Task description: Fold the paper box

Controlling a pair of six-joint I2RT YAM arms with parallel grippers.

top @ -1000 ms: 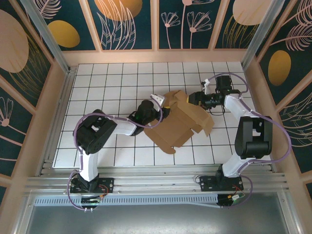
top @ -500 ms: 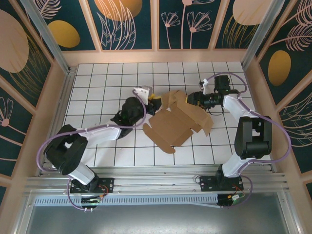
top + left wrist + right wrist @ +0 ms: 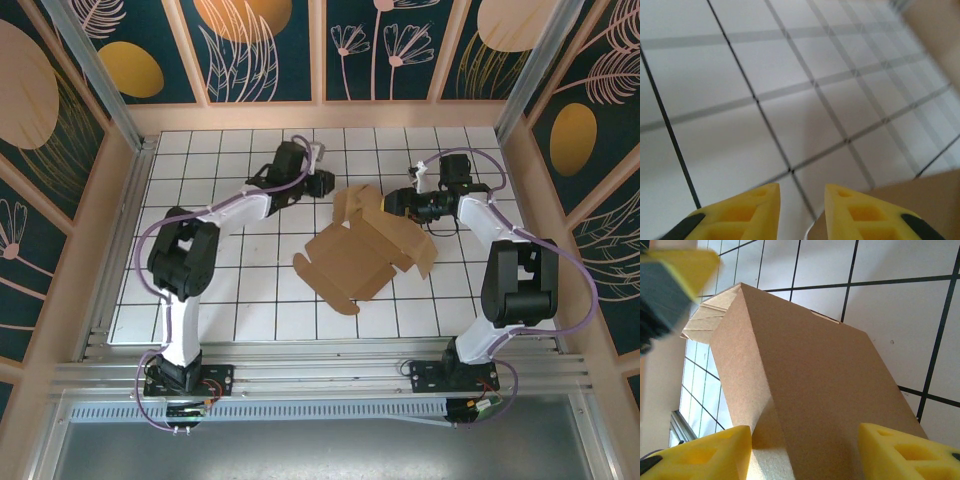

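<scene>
The paper box (image 3: 365, 255) is a brown cardboard sheet lying mid-table, with a flap raised at its far edge. My right gripper (image 3: 392, 203) is at that raised flap, jaws partly closed. In the right wrist view the folded panel (image 3: 815, 380) runs between and beyond its two yellow fingers (image 3: 805, 432). My left gripper (image 3: 327, 183) hovers over bare tiles just left of the box's far corner. Its jaws (image 3: 801, 189) stand a narrow gap apart with nothing between them, and a cardboard edge (image 3: 920, 200) shows beside the right finger.
The white grid table (image 3: 210, 200) is walled by wooden panels (image 3: 105, 240) on three sides, with an aluminium rail (image 3: 320, 375) along the near edge. The left arm reaches far back across the left half. Bare tiles lie in front of the box.
The left arm swung away from the box's left edge toward the back of the table, and its jaws narrowed. The right gripper and the box stayed almost still.
</scene>
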